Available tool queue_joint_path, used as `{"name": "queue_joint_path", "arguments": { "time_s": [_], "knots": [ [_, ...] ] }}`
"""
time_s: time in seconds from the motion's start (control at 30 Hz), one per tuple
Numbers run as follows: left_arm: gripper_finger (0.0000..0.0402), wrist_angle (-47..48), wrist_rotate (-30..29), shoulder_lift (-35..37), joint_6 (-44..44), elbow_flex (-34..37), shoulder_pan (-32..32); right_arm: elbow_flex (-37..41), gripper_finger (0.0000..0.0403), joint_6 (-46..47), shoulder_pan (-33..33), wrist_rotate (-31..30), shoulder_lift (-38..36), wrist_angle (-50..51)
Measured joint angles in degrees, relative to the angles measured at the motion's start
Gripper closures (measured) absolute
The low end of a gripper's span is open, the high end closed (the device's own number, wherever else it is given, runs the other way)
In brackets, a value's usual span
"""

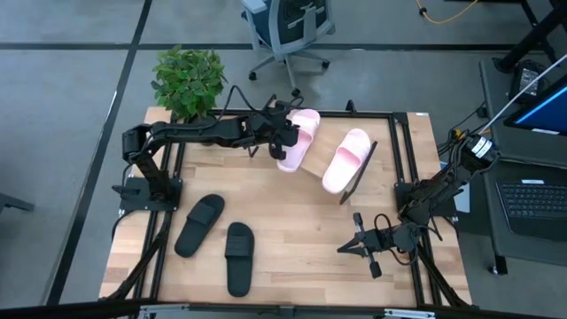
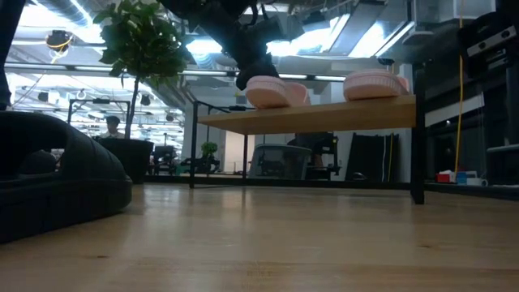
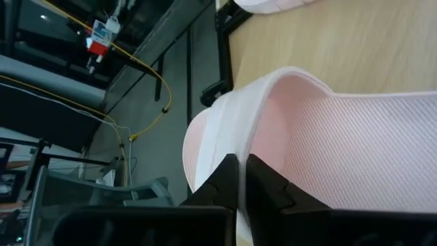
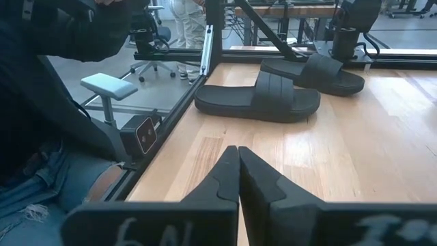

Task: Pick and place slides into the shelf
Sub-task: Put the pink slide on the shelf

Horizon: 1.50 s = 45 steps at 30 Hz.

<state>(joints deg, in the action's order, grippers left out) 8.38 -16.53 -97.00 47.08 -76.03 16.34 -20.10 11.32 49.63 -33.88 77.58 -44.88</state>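
Low view: black slide (image 2: 57, 182) fills the left edge, blurred & cut off; left arm's top runs out of pic. Left wrist view: pink slide (image 3: 341, 137) cropped at right edge, 2nd pink slide (image 3: 273, 5) only a sliver at top.

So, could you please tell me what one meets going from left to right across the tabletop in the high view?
Left arm's base → first black slide → second black slide → left gripper, shut on the first pink slide → second pink slide → right gripper, shut and empty.
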Motion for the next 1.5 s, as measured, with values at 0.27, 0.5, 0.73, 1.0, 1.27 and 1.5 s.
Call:
{"name": "queue_joint_path", "arguments": {
  "time_s": [0.27, 0.5, 0.73, 1.0, 1.27, 1.5],
  "knots": [
    [0.0397, -4.1, 0.0, 0.0, -0.3, 0.0, -0.9, 0.0, 0.0399, 0.0, 0.0, 0.0, 0.0, 0.0],
    [0.0399, -7.1, 0.0, 0.0, -0.4, 0.0, -2.5, 0.0, 0.0399, 0.0, 0.0, 0.0, 0.0, 0.0],
    [0.0399, -11.8, 0.0, 0.0, -0.4, 0.0, -3.9, 0.0, 0.0399, -1.3, 0.0, 0.0, 0.0, -0.3],
    [0.0400, -12.7, 2.5, -0.6, -1.5, 0.0, -3.9, 0.0, 0.0399, -1.3, 0.0, 0.0, 0.0, -0.3],
    [0.0401, -13.9, 3.7, -1.3, -0.1, 0.0, -2.7, 0.0, 0.0399, -1.3, -0.3, 0.0, 0.0, -0.6],
    [0.0401, -14.4, 5.8, -1.3, -0.1, 0.0, -1.8, 0.0, 0.0399, -1.5, -2.0, 0.0, 0.0, -0.5]
  ]
}}
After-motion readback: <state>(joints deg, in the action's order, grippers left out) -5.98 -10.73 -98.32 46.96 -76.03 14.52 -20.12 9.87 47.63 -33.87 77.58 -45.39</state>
